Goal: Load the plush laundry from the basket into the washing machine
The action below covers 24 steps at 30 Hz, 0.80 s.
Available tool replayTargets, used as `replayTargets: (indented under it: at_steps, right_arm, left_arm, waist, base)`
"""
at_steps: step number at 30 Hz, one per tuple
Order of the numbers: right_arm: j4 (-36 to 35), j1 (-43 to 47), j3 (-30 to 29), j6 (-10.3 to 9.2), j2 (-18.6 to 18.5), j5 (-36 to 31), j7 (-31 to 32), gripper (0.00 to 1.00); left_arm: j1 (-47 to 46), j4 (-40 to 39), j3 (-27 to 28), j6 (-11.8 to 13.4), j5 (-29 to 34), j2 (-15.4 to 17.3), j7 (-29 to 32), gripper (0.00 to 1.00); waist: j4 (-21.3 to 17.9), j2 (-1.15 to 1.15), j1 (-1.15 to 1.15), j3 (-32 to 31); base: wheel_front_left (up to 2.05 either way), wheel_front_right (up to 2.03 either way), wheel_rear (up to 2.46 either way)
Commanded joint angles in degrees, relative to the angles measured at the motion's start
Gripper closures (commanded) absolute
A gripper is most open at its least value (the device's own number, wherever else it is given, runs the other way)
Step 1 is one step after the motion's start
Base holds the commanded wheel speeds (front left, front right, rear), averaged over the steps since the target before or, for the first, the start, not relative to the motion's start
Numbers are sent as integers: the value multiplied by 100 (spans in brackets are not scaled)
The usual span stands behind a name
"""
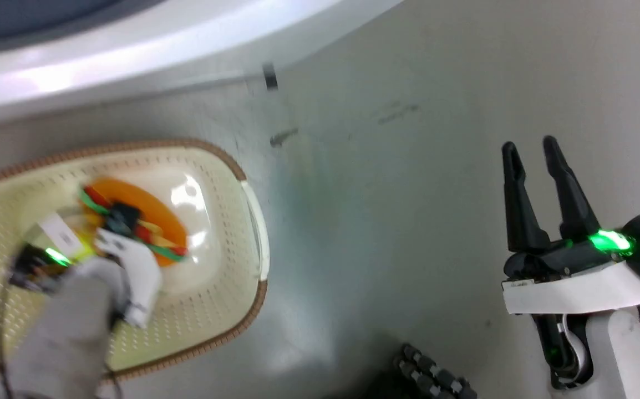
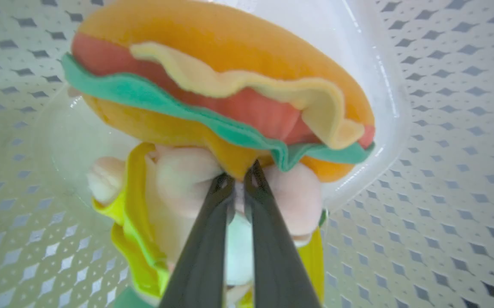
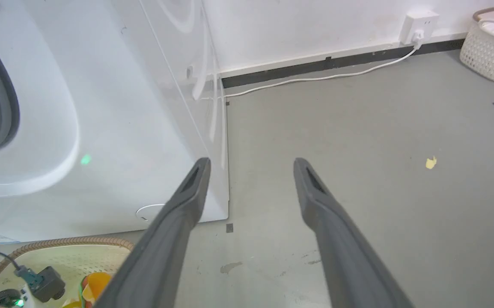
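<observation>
The white washing machine (image 3: 123, 128) stands at the far left, and the right wrist view catches part of its grey gasket (image 3: 3, 98) at the left edge. The grey floor (image 3: 379, 171) spreads out to the right of it. The cream basket (image 1: 217, 288) with its brown rim sits on that floor just in front of the machine. The plush laundry (image 2: 212, 55) is being lifted inside the basket, off its floor. The head view blurs it to an orange oval whose long axis runs from far left to near right. The left wrist view shows it sharply: an orange bun with red, pale yellow and green layers edge-on, and a yellow body with pinkish limbs nearer the camera. The left end effector (image 2: 238, 175) has its fingers drawn almost together, pinching the plush where the bun meets the body. The right end effector (image 3: 249, 164) hangs over bare floor to the right, fingers well apart and holding nothing. Far off are a second basket (image 3: 491, 55), a wall socket (image 3: 420, 23) with a white cable (image 3: 315, 79), and a yellow scrap (image 3: 431, 162).
</observation>
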Motion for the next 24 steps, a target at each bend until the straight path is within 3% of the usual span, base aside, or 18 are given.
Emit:
replayTargets:
  at_steps: [1, 3, 8, 13, 19, 24]
  right_arm:
    - [23, 64, -33, -5, 0, -87, -27, 0]
    - [8, 217, -144, -5, 0, -313, -27, 0]
    - [14, 456, -328, -5, 0, -547, -27, 0]
    - [35, 785, -414, -5, 0, -790, -27, 0]
    - [17, 1076, -527, -5, 0, -986, -27, 0]
    - [27, 1193, -530, -5, 0, -1086, -27, 0]
  left_arm:
    - [140, -8, 12, 7, -32, -120, -107, 100]
    - [509, -73, 8, -7, -112, -357, -582, 100]
    - [985, -149, 85, 7, -277, -594, -1250, 100]
    - [1496, -506, 375, 113, -589, -757, -1639, 100]
    - [2238, -2773, 1192, 561, -636, -518, -1669, 100]
    - [3008, -4628, 1767, 739, -347, -466, -1670, 100]
  waist:
    - [416, 0, 0, -819]
    - [634, 0, 0, -1391]
    - [933, 0, 0, -2073]
    - [1291, 0, 0, -2762]
    - [1659, 0, 0, -3233]
    - [1839, 0, 0, -3439]
  base:
    - [0, 0, 0]
    - [0, 0, 0]
    - [0, 0, 0]
    - [0, 0, 0]
    - [0, 0, 0]
    - [0, 0, 0]
